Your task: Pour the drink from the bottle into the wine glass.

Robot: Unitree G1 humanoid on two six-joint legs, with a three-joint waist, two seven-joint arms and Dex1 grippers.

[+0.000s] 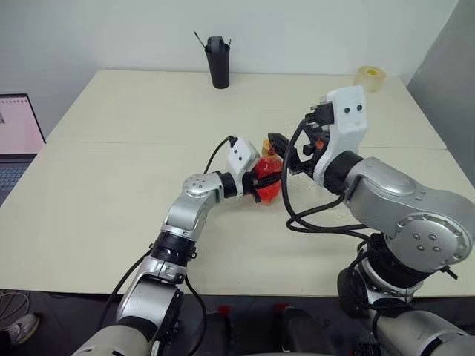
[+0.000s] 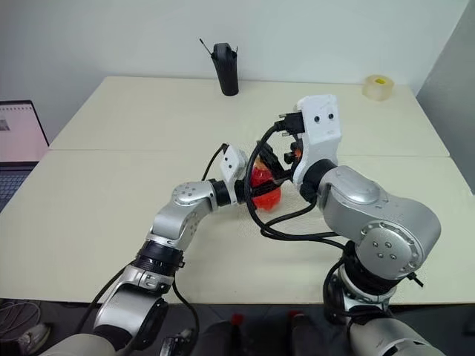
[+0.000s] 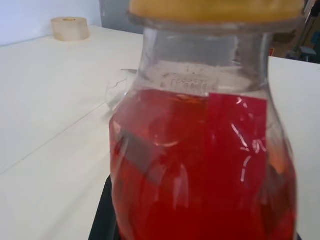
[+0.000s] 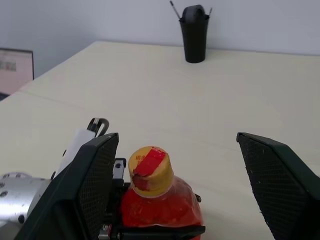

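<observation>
Gripping bottle (image 4: 159,197) of red drink (image 3: 200,175) upright above table (image 1: 111,193) middle with my left pincer (image 1: 261,180); right pincer (image 4: 180,185) hovering spread wide, straddling yellow cap (image 4: 150,169).

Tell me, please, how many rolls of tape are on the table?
1: the pale yellow tape roll sits at the far right corner of the cream table; others may be hidden behind the arms.

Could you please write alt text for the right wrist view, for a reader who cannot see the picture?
The right gripper hovers with its jaws wide open on either side of the yellow cap of the bottle, which holds the red drink and is gripped low down by the left gripper. Behind, on the pale table, stands a black pen holder.
</observation>
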